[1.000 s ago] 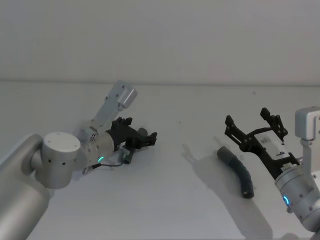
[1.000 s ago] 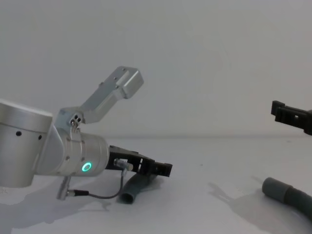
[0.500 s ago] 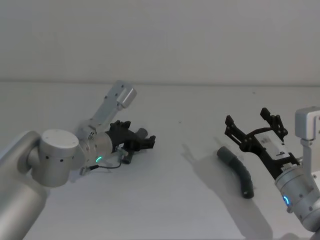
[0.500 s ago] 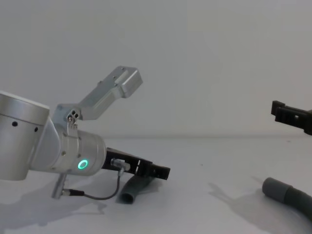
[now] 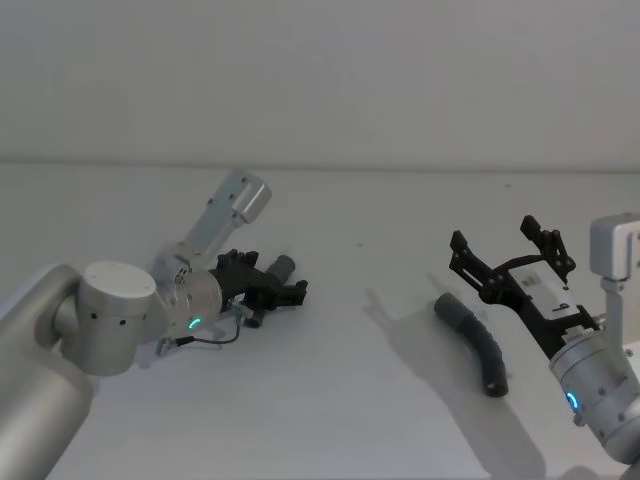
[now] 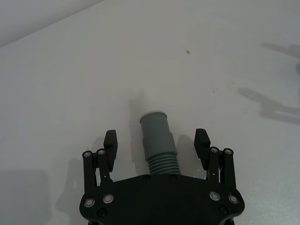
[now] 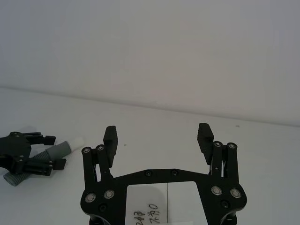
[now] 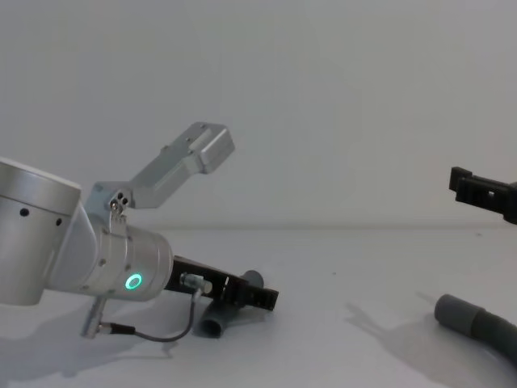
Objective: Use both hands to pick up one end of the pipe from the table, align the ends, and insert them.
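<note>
Pipes are counted at two, as are spread grippers. Ribs on the pipe [image 6: 158, 145] inside the left gripper [image 6: 156, 137] are shown by its wrist view; the second pipe [image 5: 477, 340] and right gripper [image 7: 157, 131] are seen right of it.

Left gripper [image 6: 156, 137] low, right gripper [image 7: 158, 132] raised; both spread wide.
</note>
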